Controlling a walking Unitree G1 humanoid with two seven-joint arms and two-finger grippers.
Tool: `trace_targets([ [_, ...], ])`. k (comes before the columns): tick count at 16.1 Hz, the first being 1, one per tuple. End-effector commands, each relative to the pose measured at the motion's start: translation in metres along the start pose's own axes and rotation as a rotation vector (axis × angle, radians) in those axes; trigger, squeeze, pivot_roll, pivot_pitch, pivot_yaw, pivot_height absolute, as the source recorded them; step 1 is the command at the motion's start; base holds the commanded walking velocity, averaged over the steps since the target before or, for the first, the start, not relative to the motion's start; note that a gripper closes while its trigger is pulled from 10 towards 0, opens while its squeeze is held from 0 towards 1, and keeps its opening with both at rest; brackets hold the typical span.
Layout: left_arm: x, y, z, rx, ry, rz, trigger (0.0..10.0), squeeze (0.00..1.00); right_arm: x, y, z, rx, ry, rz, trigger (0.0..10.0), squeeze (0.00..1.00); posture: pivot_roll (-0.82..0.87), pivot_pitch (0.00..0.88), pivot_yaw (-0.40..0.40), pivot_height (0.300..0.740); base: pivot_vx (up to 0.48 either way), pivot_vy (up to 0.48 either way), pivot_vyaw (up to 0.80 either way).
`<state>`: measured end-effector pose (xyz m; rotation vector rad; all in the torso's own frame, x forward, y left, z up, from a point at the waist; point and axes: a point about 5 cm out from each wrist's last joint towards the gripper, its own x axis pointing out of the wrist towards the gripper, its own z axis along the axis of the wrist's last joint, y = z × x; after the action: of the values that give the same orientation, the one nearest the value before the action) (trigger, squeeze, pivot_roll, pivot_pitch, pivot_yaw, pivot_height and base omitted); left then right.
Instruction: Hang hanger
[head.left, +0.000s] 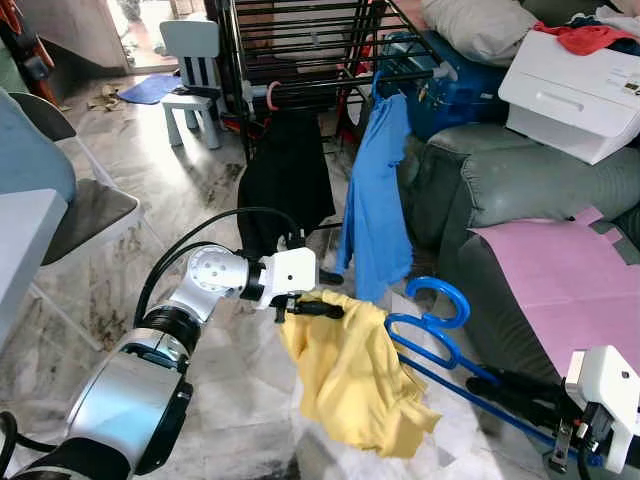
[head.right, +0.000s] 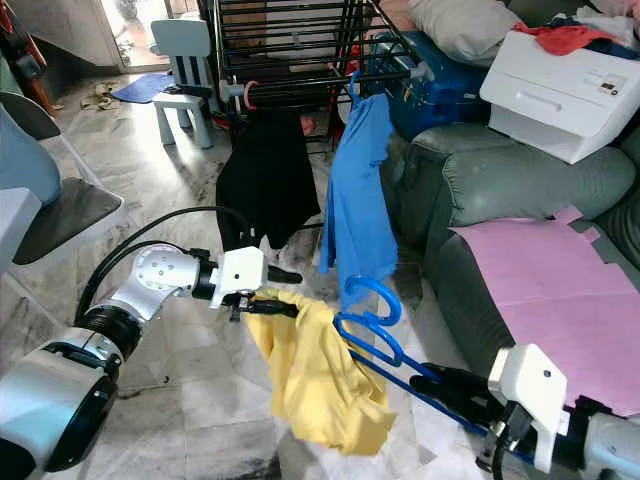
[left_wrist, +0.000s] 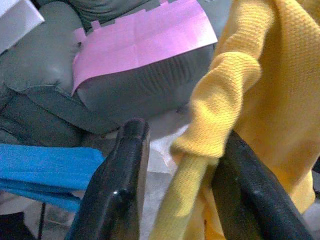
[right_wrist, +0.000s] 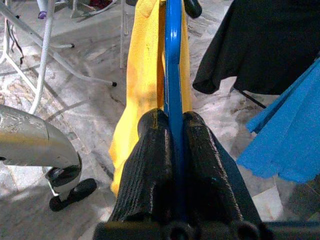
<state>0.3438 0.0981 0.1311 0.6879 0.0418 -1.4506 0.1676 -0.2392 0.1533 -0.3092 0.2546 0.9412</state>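
A yellow shirt (head.left: 352, 385) hangs partly threaded on a blue plastic hanger (head.left: 430, 335) above the marble floor. My right gripper (right_wrist: 173, 117) is shut on the hanger's upper arm, low at the right (head.right: 425, 377), and the hook points up toward the rack. My left gripper (head.left: 338, 294) is at the shirt's upper corner. Its fingers (left_wrist: 120, 180) stand apart, with a rolled fold of yellow cloth between them resting against one finger. A black drying rack (head.left: 300, 45) stands ahead, with a blue shirt (head.left: 375, 190) and a black garment (head.left: 287, 180) hanging from it.
A grey sofa (head.left: 520, 180) on the right carries a pink sheet (head.left: 560, 275) and a white box-like appliance (head.left: 580, 90). A small pale chair (head.left: 195, 80) stands at the back left. A folding chair (head.left: 90, 210) is at the near left.
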Motion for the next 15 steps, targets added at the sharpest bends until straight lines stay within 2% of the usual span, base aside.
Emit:
trace_targets([
  [1, 0.001, 0.001, 0.001, 0.005, 0.024, -0.038, 0.0, 0.0, -0.002, -0.003, 0.009, -0.05, -0.027, 0.004, 10.0, 0.0, -0.01, 0.0, 0.029, 0.74, 0.0, 0.0, 0.0],
  [4, 0.005, -0.007, -0.003, -0.018, 0.036, -0.098, 0.0, 0.0, 0.001, -0.006, 0.009, -0.063, -0.026, 0.008, 10.0, 0.0, -0.01, 0.0, 0.032, 0.74, 0.0, 0.0, 0.0],
  [11, 0.003, -0.002, 0.0, -0.031, 0.017, -0.08, 0.0, 0.0, 0.004, -0.011, 0.007, -0.088, -0.017, -0.026, 10.0, 0.0, -0.01, 0.0, 0.03, 0.74, 0.0, 0.0, 0.0],
  [13, 0.002, -0.002, -0.001, -0.05, 0.001, -0.062, 0.0, 0.0, 0.004, -0.013, 0.004, -0.036, 0.005, -0.032, 10.0, 0.0, -0.01, 0.0, 0.028, 0.74, 0.0, 0.0, 0.0],
  [14, 0.0, -0.002, -0.002, -0.074, -0.011, -0.037, 0.0, 0.0, 0.004, -0.014, 0.002, 0.041, 0.018, -0.024, 10.0, 1.0, -0.01, 0.0, 0.028, 0.74, 0.0, 0.0, 0.0],
  [15, -0.001, -0.002, -0.004, -0.082, -0.007, -0.03, 0.0, 0.0, 0.003, -0.014, 0.003, 0.047, 0.02, -0.023, 10.0, 1.0, -0.01, 0.0, 0.026, 0.74, 0.0, 0.0, 0.0],
])
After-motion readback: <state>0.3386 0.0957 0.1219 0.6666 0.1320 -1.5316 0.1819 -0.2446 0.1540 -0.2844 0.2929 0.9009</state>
